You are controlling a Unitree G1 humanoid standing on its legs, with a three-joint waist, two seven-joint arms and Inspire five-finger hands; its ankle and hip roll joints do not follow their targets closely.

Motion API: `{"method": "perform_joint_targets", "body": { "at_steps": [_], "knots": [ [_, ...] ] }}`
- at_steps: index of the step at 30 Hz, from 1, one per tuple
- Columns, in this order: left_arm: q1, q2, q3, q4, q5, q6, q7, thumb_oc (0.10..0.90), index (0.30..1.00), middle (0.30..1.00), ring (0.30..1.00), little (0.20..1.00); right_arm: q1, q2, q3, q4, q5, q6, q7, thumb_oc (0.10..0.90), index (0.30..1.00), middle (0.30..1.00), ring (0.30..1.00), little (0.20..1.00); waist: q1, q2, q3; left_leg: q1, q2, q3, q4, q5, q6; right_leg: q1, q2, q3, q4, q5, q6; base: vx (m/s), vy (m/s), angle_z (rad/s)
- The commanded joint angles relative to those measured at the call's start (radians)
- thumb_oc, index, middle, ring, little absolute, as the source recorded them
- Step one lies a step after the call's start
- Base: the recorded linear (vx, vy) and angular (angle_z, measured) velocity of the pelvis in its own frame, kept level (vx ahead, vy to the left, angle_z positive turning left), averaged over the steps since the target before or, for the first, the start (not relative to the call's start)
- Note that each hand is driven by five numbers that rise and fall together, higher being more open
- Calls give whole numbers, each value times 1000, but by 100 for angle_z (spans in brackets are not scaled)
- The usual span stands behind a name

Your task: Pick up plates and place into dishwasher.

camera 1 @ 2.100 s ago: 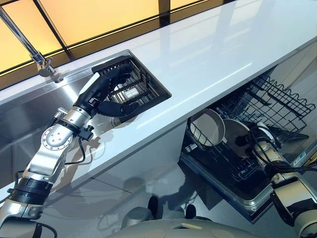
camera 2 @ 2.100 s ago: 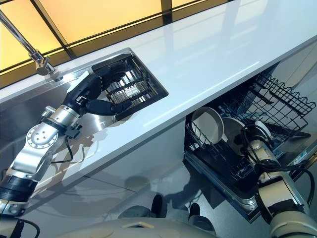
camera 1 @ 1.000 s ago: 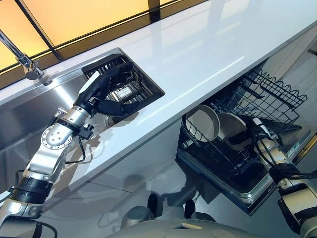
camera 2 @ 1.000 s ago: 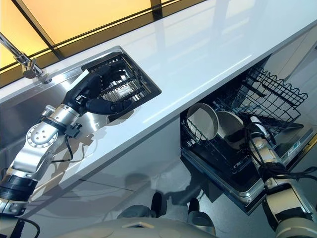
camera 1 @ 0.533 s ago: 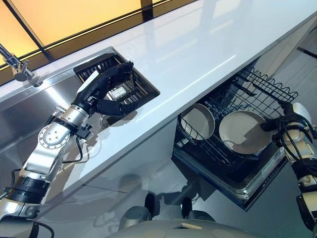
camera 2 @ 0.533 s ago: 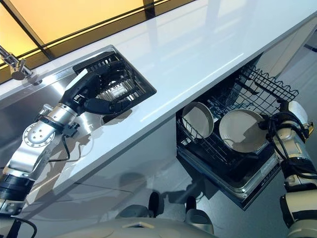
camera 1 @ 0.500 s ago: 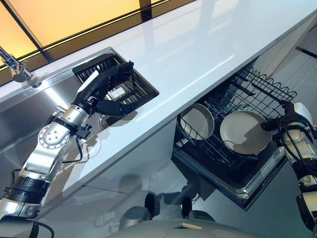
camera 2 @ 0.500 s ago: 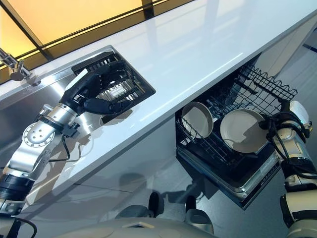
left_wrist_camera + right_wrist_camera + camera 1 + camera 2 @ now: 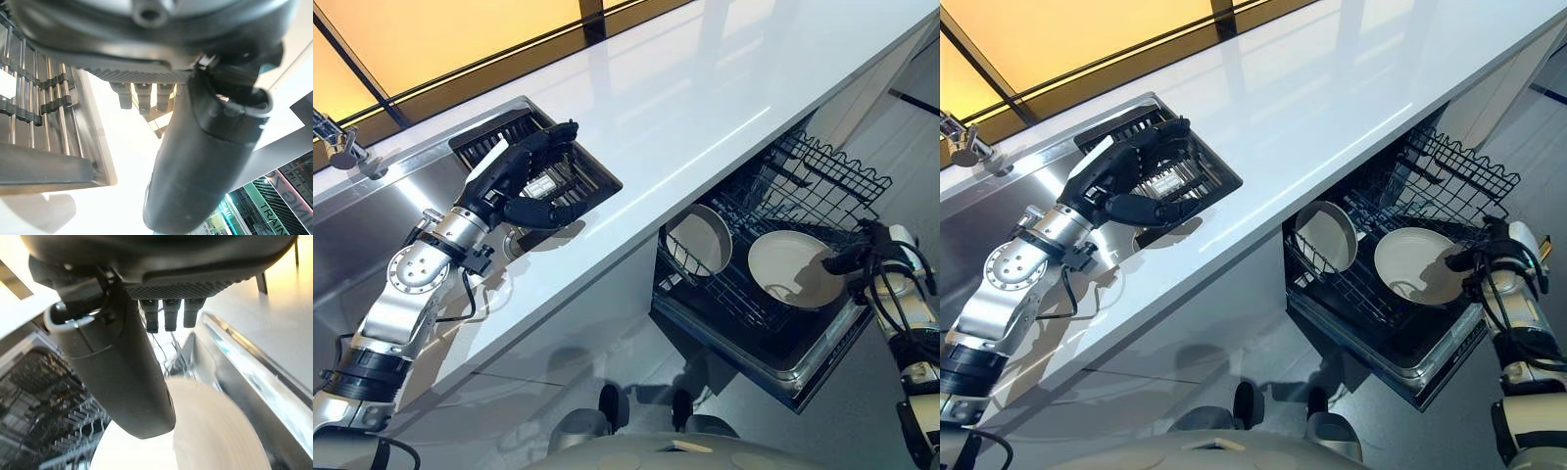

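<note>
Now the placing step looks nearly done: one plate (image 9: 789, 268) rests in the dishwasher rack (image 9: 822, 186) beside another plate (image 9: 699, 238), the right robot hand (image 9: 850, 259) just beside it, fingers straight. The left robot hand (image 9: 514, 179) hovers relaxed, empty, over the sink drainer (image 9: 578, 176); fetching another comes next.

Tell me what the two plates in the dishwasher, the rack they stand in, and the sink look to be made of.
Plates: likely glazed ceramic, off-white, smooth with a soft sheen.
Rack: thin dark wire, probably coated metal, forming an open grid.
Sink: probably stainless steel, with its silver brushed surface showing blurred reflections.
</note>
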Motion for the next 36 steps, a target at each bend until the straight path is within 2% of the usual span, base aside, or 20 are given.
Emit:
{"method": "perform_joint_targets", "body": {
  "at_steps": [1,5,9,14,17,20,23,25,27,30,36],
  "knots": [
    [-93,21,48,-90,-30,-113,23,800,900,900,900,900,-72,-54,55,-65,-8,-91,-49,800,900,900,900,900,12,-38,-92,12,-49,-14,2,-97,32,11,8,-20,5,-18,28,0,0,0],
    [-94,20,47,-82,-26,-116,26,800,900,900,900,900,-84,-46,68,-67,6,-95,-31,800,900,900,900,900,13,-39,-96,9,-50,-15,2,-96,31,9,8,-22,5,-21,28,0,0,0],
    [-83,14,56,-81,-21,-118,26,800,900,900,900,900,-79,-49,78,-80,-21,-97,32,800,900,900,900,900,14,-42,-99,8,-49,-16,2,-96,30,8,7,-24,5,-23,29,0,0,0],
    [-60,18,72,-78,-28,-121,14,800,900,900,900,900,-65,-72,140,-98,-165,-91,191,800,900,900,900,900,16,-48,-103,7,-50,-14,2,-95,31,8,6,-26,5,-23,31,0,0,0],
    [-43,15,76,-89,-26,-122,14,800,900,900,900,900,-59,-87,189,-94,-258,-82,244,800,900,900,900,900,18,-52,-102,10,-50,-13,2,-95,31,11,5,-28,5,-23,31,10,3,0],
    [-31,14,73,-102,-21,-120,20,800,900,900,900,900,-58,-92,230,-77,-308,-12,284,800,900,900,900,900,22,-55,-99,12,-48,-14,2,-94,32,14,5,-29,5,-22,31,0,0,0],
    [-34,13,69,-107,-13,-113,24,800,900,900,900,900,-65,-78,253,-35,-273,89,355,800,900,900,900,900,27,-57,-96,11,-48,-15,2,-92,31,15,3,-32,5,-21,32,0,0,0],
    [-38,9,70,-115,-10,-99,23,800,900,900,900,900,-62,-58,257,4,-238,111,389,800,900,900,900,900,30,-57,-94,11,-47,-18,2,-92,31,16,2,-35,5,-21,32,0,0,0],
    [-48,9,66,-113,-10,-91,19,800,900,900,900,900,-67,-34,257,62,-162,109,406,800,900,900,900,900,36,-56,-91,13,-47,-21,2,-91,32,19,0,-37,5,-21,32,17,-18,3],
    [-74,-5,50,-101,-1,-78,13,800,900,900,900,900,-86,14,270,178,-131,58,408,800,900,900,900,900,47,-51,-88,14,-47,-29,2,-89,32,22,-2,-42,5,-21,31,11,-12,3],
    [-106,-35,16,-92,19,-61,16,800,900,900,900,900,-136,98,311,302,-111,12,370,800,900,900,900,900,66,-37,-87,15,-49,-48,2,-86,32,28,-8,-50,5,-23,29,26,-4,8]
  ]
}}
